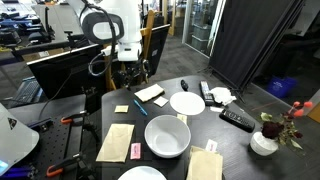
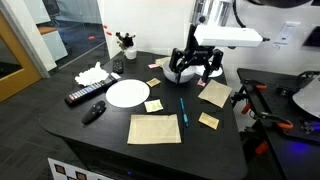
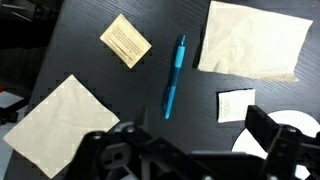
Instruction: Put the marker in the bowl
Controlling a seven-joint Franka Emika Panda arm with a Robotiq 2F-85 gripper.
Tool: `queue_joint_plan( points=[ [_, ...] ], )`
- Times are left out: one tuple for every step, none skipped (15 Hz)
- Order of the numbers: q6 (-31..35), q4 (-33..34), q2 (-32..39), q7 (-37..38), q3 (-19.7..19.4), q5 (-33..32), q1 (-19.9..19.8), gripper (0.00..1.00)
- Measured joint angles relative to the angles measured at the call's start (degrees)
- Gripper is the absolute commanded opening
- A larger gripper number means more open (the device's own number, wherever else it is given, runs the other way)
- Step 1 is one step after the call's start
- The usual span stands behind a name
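Black work table, office setting; arm stationed over it, tool unloaded.

Panda arm stands at the table's far edge in an exterior view. The bowl sits upright near the front edge, well apart from the arm. A tan napkin lies flat on the table. The gripper hovers above the surface with its fingers spread wide, nothing between them. The marker lies flat on the table ahead of the fingertips in the wrist view, just beside the napkin, clear of the gripper and outside the bowl.
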Motion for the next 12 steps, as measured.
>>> queue_joint_plan(
  points=[
    [0.0,1.1,1.6,0.3,-1.0,-0.4,0.5,1.0],
    [0.1,2.1,3.1,0.5,-1.9,-0.4,1.2,1.0],
    [0.2,3.0,4.6,0.6,-2.6,-0.4,1.8,1.0],
    [0.3,3.9,5.9,0.7,-3.3,-0.4,2.5,1.0],
    [0.4,4.5,7.1,0.7,-3.9,-0.4,3.1,1.0],
    [0.5,5.0,8.1,0.7,-4.4,-0.4,3.8,1.0],
    [0.6,5.3,8.9,0.7,-4.9,-0.4,4.4,1.0],
    [0.8,5.4,9.7,0.7,-5.2,-0.4,4.8,1.0],
    [1.0,5.4,10.3,0.7,-5.5,-0.2,5.1,1.0],
    [1.0,5.4,10.7,0.6,-5.7,-0.1,5.3,1.0],
    [1.0,5.4,10.8,0.6,-5.9,-0.1,5.5,1.0],
    [1.0,5.4,10.8,0.6,-5.9,-0.1,5.6,1.0]
  ],
)
